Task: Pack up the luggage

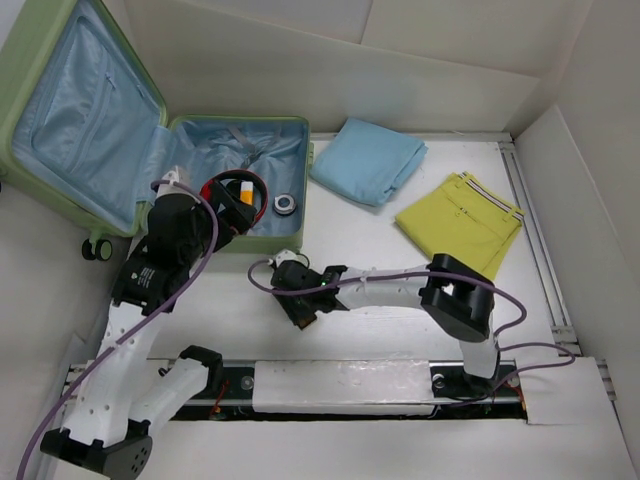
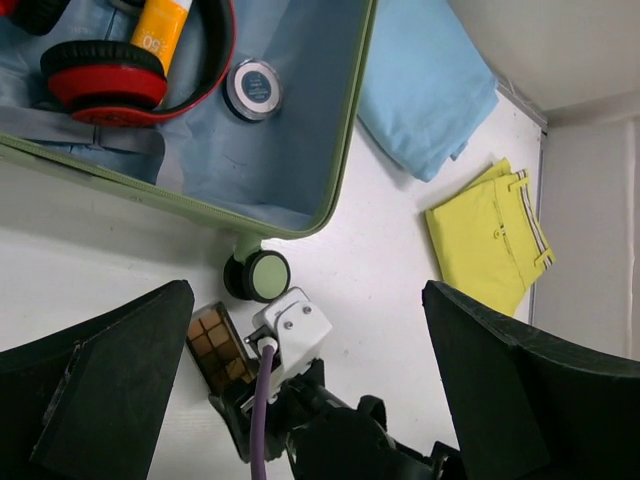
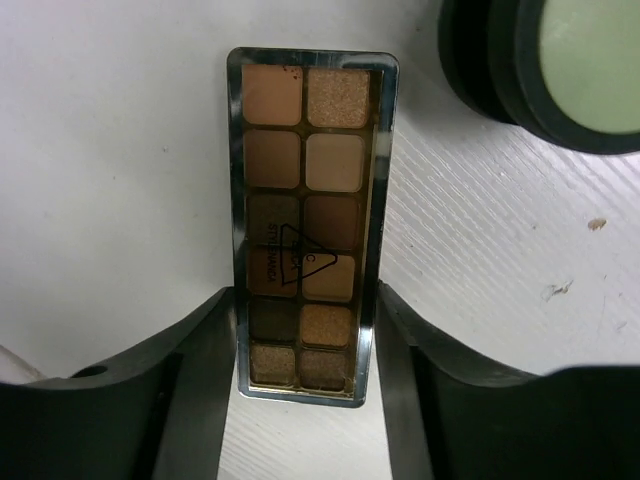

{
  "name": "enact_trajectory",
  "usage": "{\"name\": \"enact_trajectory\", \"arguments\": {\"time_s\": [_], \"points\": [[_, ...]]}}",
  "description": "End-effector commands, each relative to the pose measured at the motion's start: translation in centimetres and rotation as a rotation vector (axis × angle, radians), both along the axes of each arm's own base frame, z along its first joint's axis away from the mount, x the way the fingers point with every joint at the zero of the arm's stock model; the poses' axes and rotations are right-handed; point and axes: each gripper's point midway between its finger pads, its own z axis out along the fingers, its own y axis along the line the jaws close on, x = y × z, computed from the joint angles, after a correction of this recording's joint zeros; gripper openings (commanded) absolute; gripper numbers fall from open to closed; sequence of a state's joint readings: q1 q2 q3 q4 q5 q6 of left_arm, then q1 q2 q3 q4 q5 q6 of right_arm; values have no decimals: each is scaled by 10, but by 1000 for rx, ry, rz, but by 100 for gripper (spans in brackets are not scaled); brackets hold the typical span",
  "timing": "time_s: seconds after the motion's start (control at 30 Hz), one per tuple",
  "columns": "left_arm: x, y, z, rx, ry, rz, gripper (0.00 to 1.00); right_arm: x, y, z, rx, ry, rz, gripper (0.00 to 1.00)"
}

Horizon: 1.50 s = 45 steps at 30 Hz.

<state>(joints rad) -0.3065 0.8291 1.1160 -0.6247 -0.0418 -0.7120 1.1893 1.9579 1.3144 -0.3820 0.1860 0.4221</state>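
The luggage lies open at the far left of the counter, and the left end effector hangs above its near rim, spread wide. That arm could block the drop. Right of it, the right end effector sits narrow against the long edges of an eyeshadow palette beside a wheel. It grips only the near end, so I'd worry the palette could tip, slip or clip the rim.

Overhead view spans the table; both wrist views look down, sharing the palette.
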Motion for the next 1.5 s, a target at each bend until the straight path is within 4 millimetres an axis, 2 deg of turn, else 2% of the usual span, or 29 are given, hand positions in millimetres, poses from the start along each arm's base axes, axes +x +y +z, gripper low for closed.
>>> {"name": "enact_trajectory", "arguments": {"time_s": [0.0, 0.13, 0.2, 0.33, 0.5, 0.57, 0.6, 0.63, 0.67, 0.7, 0.73, 0.77, 0.8, 0.87, 0.93, 0.97, 1.0, 1.03, 1.07, 1.1, 1.17, 1.2, 1.23, 1.27, 1.3, 1.37, 1.4, 1.43, 1.47], "points": [[-2, 5, 50, 1, -132, 3, 98, -12, -10, -6, -31, -6, -68, 27], [-1, 7, 77, -5, -199, 9, 97, -32, -10, 27, 17, 1, -31, 25], [1, 9, 79, 18, -204, 9, 97, -39, -13, 62, 61, -12, -16, 25], [2, 11, 80, 27, -215, 16, 97, -29, -17, 119, 138, -80, -12, 25], [-2, 3, 66, 6, -199, -24, 97, 33, 12, 185, 231, -197, -39, 25], [-3, 2, 62, 5, -189, -32, 97, 74, 20, 184, 212, -229, -59, 25], [-5, 2, 64, 3, -198, -32, 95, 93, 36, 218, 290, -265, -63, 26], [-7, 3, 67, 0, -207, -32, 94, 111, 45, 200, 261, -246, -70, 28], [-6, 3, 63, 3, -198, -32, 94, 141, 42, 204, 277, -253, -113, 32], [-6, 4, 63, 6, -199, -24, 94, 156, 48, 208, 298, -251, -121, 37], [-6, 4, 63, -2, -197, -20, 94, 174, 55, 241, 368, -287, -135, 61], [-6, 4, 63, -2, -197, -20, 92, 192, 63, 214, 342, -258, -141, 74], [-6, 1, 57, -4, -182, -35, 92, 212, 62, 242, 420, -266, -148, 83], [-3, -2, 43, -8, -144, -43, 91, 226, 56, 223, 410, -200, -171, 98], [-2, -3, 28, 5, -100, -44, 87, 239, 38, 237, 443, -199, -198, 98], [0, -4, 21, 2, -80, -40, 86, 239, 26, 217, 399, -176, -220, 98], [4, -5, 18, 4, -76, -40, 84, 238, 12, 258, 465, -243, -233, 99], [5, -8, 22, -3, -95, -50, 82, 245, -8, 265, 472, -259, -263, 99], [9, -13, 15, 2, -79, -61, 81, 240, -25, 239, 421, -222, -285, 99], [12, -25, 9, 8, -57, -98, 79, 234, -48, 276, 472, -280, -305, 97], [24, -37, 2, -15, -41, -128, 78, 234, -95, 277, 429, -310, -381, 94], [33, -48, -11, -14, -4, -158, 76, 225, -117, 251, 367, -282, -407, 90], [39, -54, -16, -31, 3, -166, 76, 209, -141, 276, 392, -320, -430, 86], [49, -64, -11, -64, -24, -187, 76, 206, -163, 275, 378, -334, -470, 85], [57, -69, -14, -76, -17, -193, 76, 193, -182, 247, 322, -300, -498, 83], [76, -97, -27, -32, 7, -194, 76, 164, -214, 263, 345, -341, -527, 82], [86, -115, 0, -28, -48, -198, 76, 156, -227, 259, 336, -347, -538, 82], [87, -162, -23, 20, 5, -272, 76, 140, -237, 235, 296, -308, -540, 82], [93, -179, -24, 46, 11, -274, 79, 125, -250, 245, 317, -332, -550, 82]]}}
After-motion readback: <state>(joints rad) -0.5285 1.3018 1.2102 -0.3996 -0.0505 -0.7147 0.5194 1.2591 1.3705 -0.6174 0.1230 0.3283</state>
